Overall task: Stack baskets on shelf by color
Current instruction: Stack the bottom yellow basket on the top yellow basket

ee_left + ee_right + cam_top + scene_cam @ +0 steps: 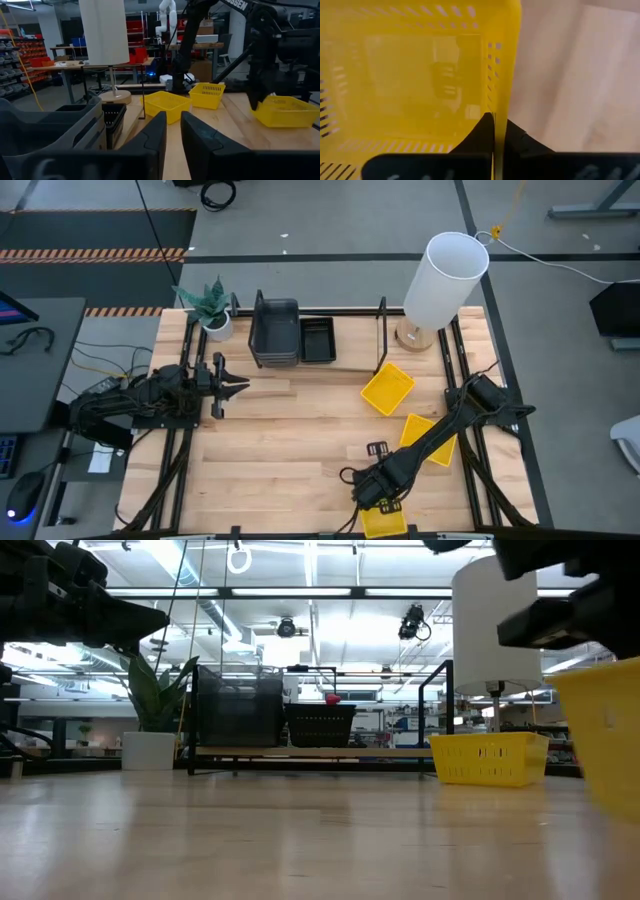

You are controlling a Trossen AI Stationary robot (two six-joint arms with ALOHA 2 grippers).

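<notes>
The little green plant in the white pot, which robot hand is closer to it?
Left. The left gripper hovers just in front of the plant; the right gripper is far across the table, pinching a yellow basket.

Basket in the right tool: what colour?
Bright yellow basket, best in the right wrist view.

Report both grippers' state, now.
Left gripper: empty, fingers nearly together, hovering beside the shelf.
Right gripper: shut on the wall of a yellow basket.

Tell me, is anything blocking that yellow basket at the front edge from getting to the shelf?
Possibly. The right gripper is shut on the wall of the yellow basket. Between it and the shelf, two other yellow baskets lie on the table, so it would probably have to pass over or around them.
</notes>
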